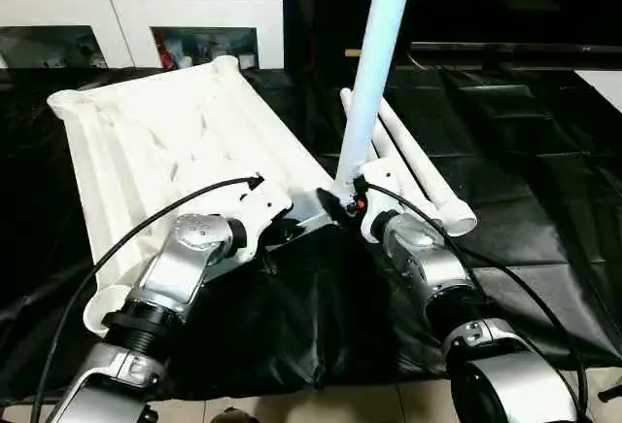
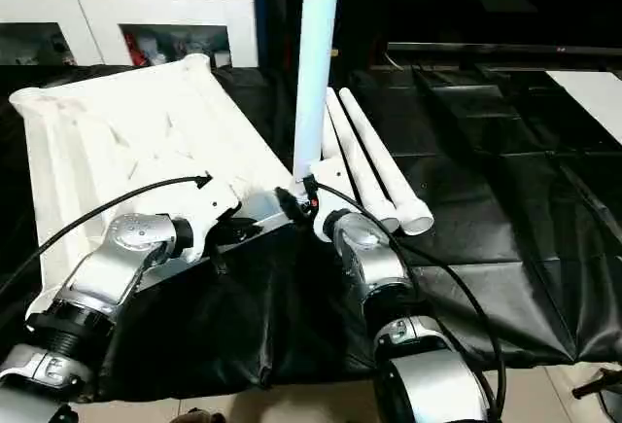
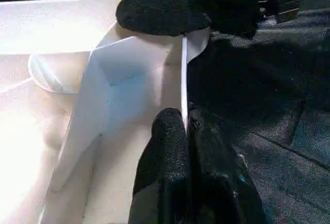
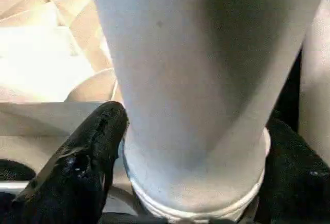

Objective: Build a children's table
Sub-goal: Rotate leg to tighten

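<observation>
**A:** ok, left to right, what's going on?

**B:** The tabletop (image 1: 165, 151) lies underside up on the black sheet (image 1: 544, 199). The left gripper (image 3: 184, 123) is pinched tight on the thin rim at its near right corner.

**A:** and that upright tube?

**B:** That's a leg (image 1: 374, 73) standing in that corner's socket. The right gripper (image 4: 193, 147) straddles its base, black fingers (image 4: 82, 162) on either side, but can't tell if it's actually squeezing. Spare legs (image 1: 428, 165) lie just right of it.
</observation>
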